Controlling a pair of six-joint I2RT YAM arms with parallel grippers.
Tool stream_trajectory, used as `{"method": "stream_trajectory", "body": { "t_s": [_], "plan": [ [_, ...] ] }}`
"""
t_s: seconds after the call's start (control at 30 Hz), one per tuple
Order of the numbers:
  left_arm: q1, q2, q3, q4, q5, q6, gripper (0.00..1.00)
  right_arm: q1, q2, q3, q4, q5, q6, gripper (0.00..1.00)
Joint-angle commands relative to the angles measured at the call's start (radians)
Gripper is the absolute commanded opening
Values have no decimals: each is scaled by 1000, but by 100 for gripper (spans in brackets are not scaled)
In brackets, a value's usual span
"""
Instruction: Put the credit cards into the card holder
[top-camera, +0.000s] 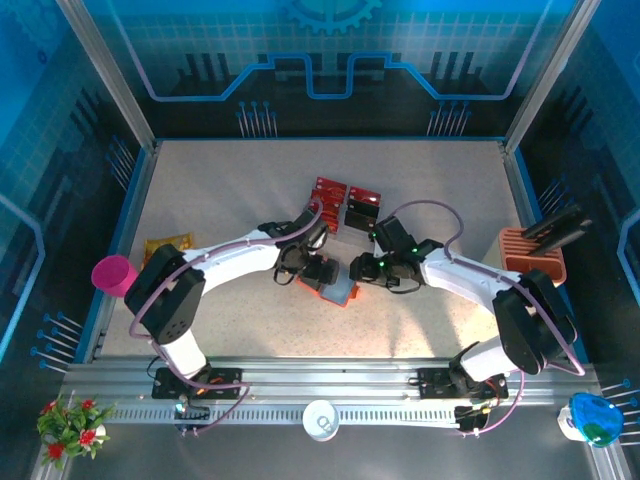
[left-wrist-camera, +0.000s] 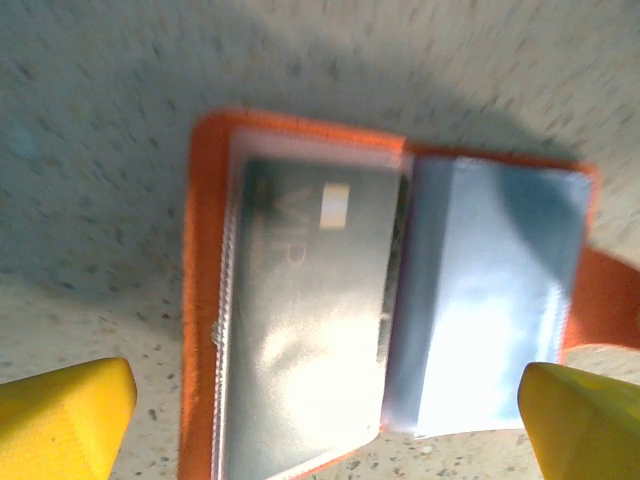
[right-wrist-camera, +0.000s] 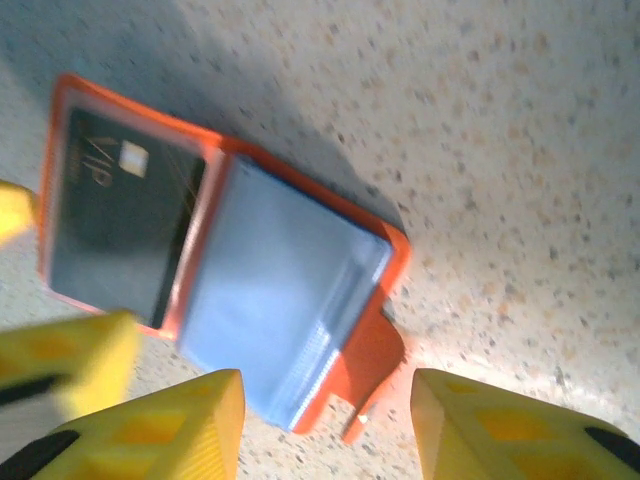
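Observation:
The orange-red card holder (top-camera: 337, 291) lies open on the table between both grippers. In the left wrist view the card holder (left-wrist-camera: 205, 300) shows a dark grey credit card (left-wrist-camera: 310, 300) printed "VIP" in its left clear pocket, and a pale grey pocket (left-wrist-camera: 495, 290) on the right. My left gripper (left-wrist-camera: 320, 430) hangs open above it, its fingers wide to either side. My right gripper (right-wrist-camera: 325, 430) is open too, with the holder's orange tab (right-wrist-camera: 375, 355) lying between its fingers, untouched. More credit cards, red (top-camera: 328, 191) and dark (top-camera: 361, 209), lie behind the holder.
A peach slotted stand (top-camera: 532, 255) with a dark item on it sits at the right edge. A pink cup (top-camera: 113, 273) and a yellow packet (top-camera: 166, 243) are at the left. A white cup (top-camera: 321, 418) stands on the front rail.

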Motion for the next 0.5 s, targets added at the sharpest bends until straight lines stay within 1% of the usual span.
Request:
{"method": "stream_trajectory", "body": {
  "t_s": [0.0, 0.07, 0.17, 0.23, 0.37, 0.47],
  "plan": [
    [9, -46, 80, -67, -99, -29, 99, 41, 3, -19, -39, 25, 9, 49],
    [10, -30, 131, -121, -162, -51, 99, 64, 22, -16, -33, 34, 14, 49],
    [16, 5, 196, -189, -203, -67, 99, 87, 55, -9, -16, 41, 24, 49],
    [28, 18, 208, -194, -160, -80, 99, 95, 77, 0, -9, 44, 25, 49],
    [63, 12, 193, -144, -1, -124, 99, 102, 118, 24, -12, 60, 16, 49],
    [70, -1, 190, -111, 23, -153, 99, 102, 136, 32, -16, 76, 8, 49]
  ]
}}
